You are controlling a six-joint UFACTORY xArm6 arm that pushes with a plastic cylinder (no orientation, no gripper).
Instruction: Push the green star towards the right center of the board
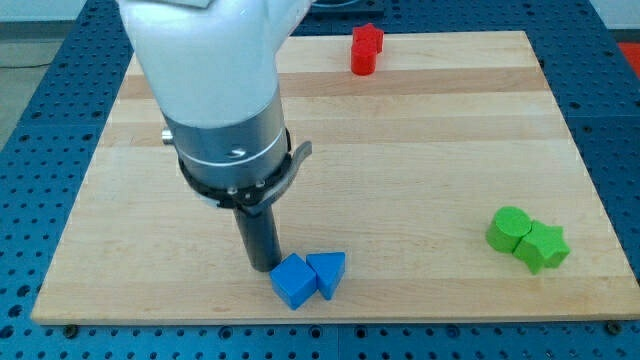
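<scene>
The green star [544,246] lies near the view's lower right, close to the board's right edge. A green round block [508,229] touches it on its upper left. My tip [262,266] is far to the left of them, low on the board. It stands right beside a blue cube [293,282], at the cube's upper left. A blue triangle [327,273] touches the cube's right side.
A red block [366,48] sits near the board's top edge, right of centre. The wooden board [400,150] lies on a blue perforated table. The arm's white and grey body [215,90] covers the board's upper left.
</scene>
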